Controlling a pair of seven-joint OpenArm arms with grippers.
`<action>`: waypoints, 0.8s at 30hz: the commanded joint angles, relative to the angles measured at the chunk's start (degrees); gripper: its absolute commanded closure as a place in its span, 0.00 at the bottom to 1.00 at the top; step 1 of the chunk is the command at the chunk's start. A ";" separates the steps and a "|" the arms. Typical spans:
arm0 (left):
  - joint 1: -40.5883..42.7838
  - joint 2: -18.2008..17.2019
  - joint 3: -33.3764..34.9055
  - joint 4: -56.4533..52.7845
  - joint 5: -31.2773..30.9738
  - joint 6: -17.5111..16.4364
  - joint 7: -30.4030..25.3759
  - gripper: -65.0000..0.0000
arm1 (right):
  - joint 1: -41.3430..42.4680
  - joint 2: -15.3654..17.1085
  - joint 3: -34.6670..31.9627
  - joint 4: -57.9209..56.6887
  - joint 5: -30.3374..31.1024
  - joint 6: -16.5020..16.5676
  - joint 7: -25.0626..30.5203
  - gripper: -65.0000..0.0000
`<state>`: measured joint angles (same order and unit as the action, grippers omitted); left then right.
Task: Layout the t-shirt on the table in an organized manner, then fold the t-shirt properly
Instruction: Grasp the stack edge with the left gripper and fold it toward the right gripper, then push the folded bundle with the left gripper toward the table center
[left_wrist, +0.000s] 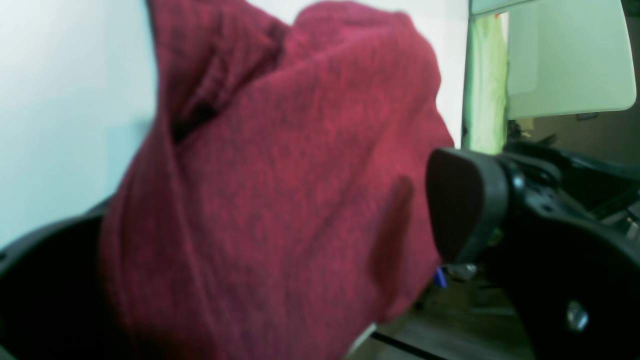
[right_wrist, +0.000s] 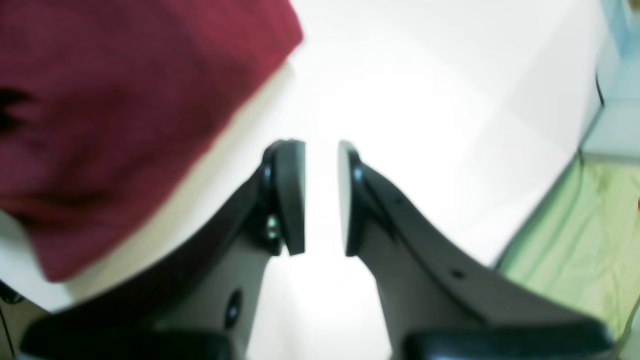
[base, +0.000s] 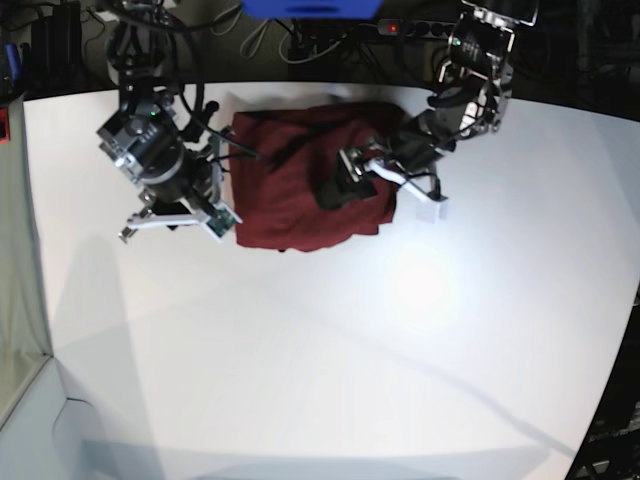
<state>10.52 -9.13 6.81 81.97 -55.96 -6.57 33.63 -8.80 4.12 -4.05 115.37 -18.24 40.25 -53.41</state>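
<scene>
Lying bunched: dark red, wrinkly thin-fabric t-shirt; left gripper wide-open, apparently straddling it; right gripper narrowly parted, empty, just beside it.

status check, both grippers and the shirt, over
Left gripper wide open, t-shirt bunched between jaws. Right gripper slightly parted, empty, beside shirt. Table unobstructed.

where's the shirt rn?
Base view: the t-shirt lies bunched at the far middle of the table, between the two arms, with the left pincer on its right part.
</scene>
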 joint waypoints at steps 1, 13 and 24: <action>0.95 -0.76 0.71 -2.99 7.92 6.61 3.60 0.05 | 0.67 0.06 0.41 0.89 0.09 -0.25 0.97 0.85; -4.77 -2.70 8.00 -3.69 20.32 6.88 3.60 1.00 | 0.49 0.06 0.93 0.89 0.09 -0.25 0.70 0.85; -12.59 -2.61 9.41 -3.69 39.39 6.26 3.60 1.00 | 0.58 -0.74 6.91 0.98 0.00 -0.25 0.88 0.85</action>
<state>-1.89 -11.11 16.27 78.74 -18.81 -2.63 34.09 -8.91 3.46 3.07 115.35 -18.59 40.25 -53.39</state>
